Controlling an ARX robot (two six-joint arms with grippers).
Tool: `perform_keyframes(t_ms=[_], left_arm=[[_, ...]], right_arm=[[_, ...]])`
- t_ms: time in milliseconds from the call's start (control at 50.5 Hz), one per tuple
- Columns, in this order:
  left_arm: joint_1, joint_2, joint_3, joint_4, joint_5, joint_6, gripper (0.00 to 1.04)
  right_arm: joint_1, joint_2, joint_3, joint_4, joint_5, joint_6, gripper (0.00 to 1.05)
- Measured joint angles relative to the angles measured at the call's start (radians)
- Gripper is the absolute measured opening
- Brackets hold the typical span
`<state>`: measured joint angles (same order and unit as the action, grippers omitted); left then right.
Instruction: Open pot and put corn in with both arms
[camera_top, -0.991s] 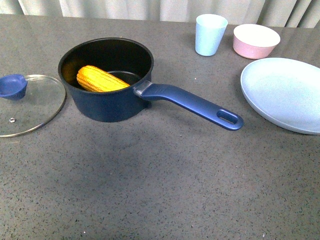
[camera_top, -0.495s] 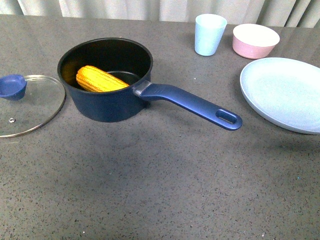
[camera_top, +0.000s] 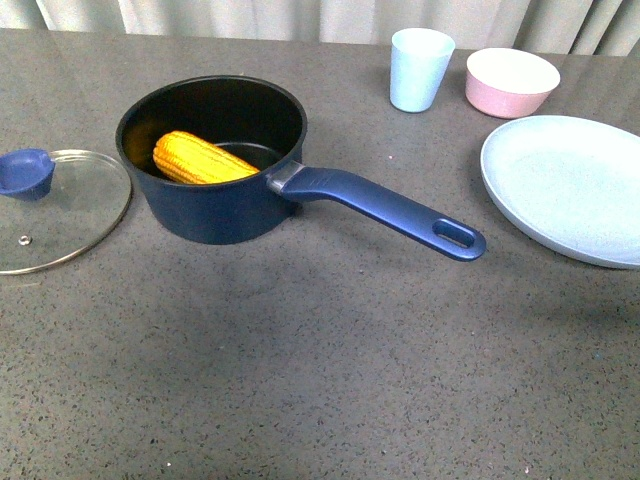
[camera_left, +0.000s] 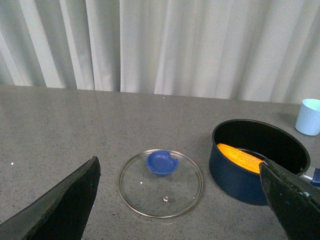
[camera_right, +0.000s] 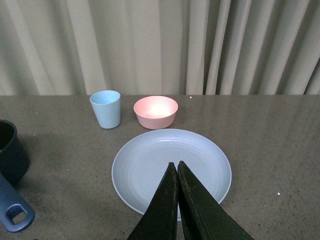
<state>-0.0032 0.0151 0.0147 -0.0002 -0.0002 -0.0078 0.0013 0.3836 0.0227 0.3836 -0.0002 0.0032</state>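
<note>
The navy pot (camera_top: 215, 200) stands uncovered at the table's left middle, its long handle (camera_top: 390, 208) reaching right. A yellow corn (camera_top: 200, 160) cob lies inside it, leaning on the black wall; the left wrist view also catches the corn (camera_left: 240, 156) in the pot (camera_left: 240, 177). No arm appears in the front view. My left gripper (camera_left: 180, 172) is open and raised, its fingers wide apart over the glass lid (camera_left: 161, 184). My right gripper (camera_right: 177, 165) is shut and empty, hovering above the pale blue plate (camera_right: 150, 160).
The glass lid (camera_top: 70, 205) with its blue knob (camera_top: 27, 172) lies flat to the left of the pot. A light blue cup (camera_top: 420, 68) and a pink bowl (camera_top: 511, 82) stand at the back right. The big blue plate (camera_top: 570, 185) fills the right side.
</note>
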Motion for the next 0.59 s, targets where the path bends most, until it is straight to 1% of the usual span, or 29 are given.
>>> perform_keyframes(t_ms=[594], left_arm=[[0.000, 0.000, 0.000, 0.000, 0.000, 0.000, 0.96]], right_arm=[[0.000, -0.176, 0.000, -0.175, 0.000, 0.000, 0.02]])
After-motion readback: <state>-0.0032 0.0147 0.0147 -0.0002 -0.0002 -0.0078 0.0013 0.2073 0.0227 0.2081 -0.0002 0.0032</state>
